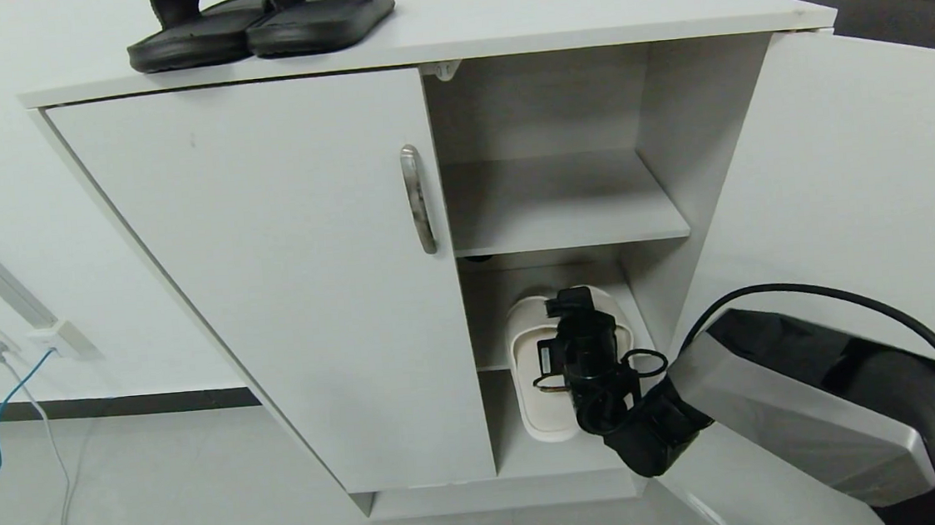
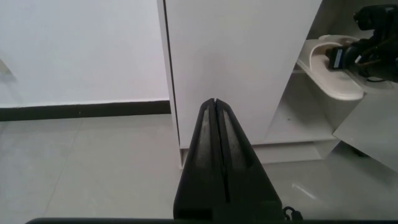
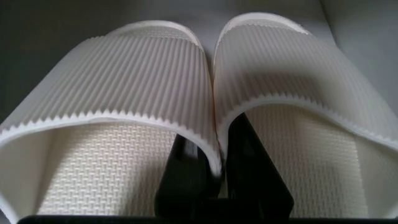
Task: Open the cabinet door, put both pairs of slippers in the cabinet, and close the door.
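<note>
Being moved onto the lower shelf (image 1: 509, 453), the white slippers (image 1: 530, 391) are pinched by the right gripper (image 3: 217, 174); the left gripper (image 2: 214, 143) is closed, empty. Black slippers (image 1: 261, 24) are unstowed, the door (image 1: 862, 181) unclosed.

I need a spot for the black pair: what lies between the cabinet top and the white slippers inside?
One bare shelf, with the white slippers below it; the head view shows it.

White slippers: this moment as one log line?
right tool: shut on white slippers, inside cabinet | black slippers: cabinet top | left tool: shut
</note>
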